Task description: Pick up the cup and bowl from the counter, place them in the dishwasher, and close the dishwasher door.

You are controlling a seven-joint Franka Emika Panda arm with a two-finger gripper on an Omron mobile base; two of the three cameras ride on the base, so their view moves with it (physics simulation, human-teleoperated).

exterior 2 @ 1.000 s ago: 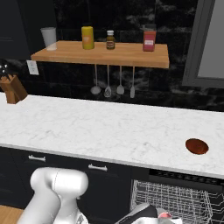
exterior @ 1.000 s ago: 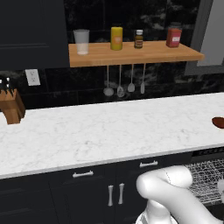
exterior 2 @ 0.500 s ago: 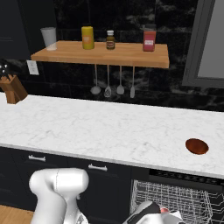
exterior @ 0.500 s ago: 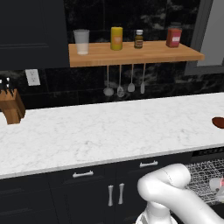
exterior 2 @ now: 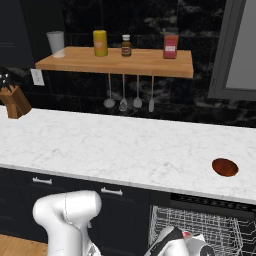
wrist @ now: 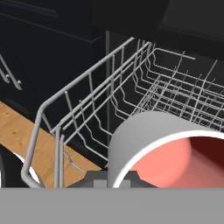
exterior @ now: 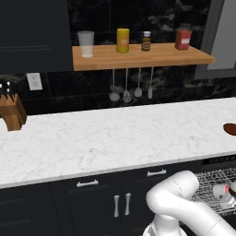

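Over the grey wire rack (wrist: pixel 131 92) of the open dishwasher (exterior 2: pixel 210 202), we held the cup (wrist: pixel 162 148), our claw (exterior 2: pixel 186 239) clamped on its smooth pale wall, the pink-red mouth tipped toward the basket lying just ahead and below. Near the surface's (exterior 2: pixel 125 145) right front edge sat the shallow, glossy red-brown bowl (exterior 2: pixel 225 167), untouched, well above the claw.

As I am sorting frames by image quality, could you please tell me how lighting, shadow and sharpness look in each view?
Left base view: even, flat light, no glare on the white marble counter, faint shadows under the wooden shelf. Right base view: equally soft, the shallow red-brown bowl slightly blurred. Hand view: the pale cup with pink-red inside looms close with a shaded interior; the grey wire rack stays sharp against dark surroundings.
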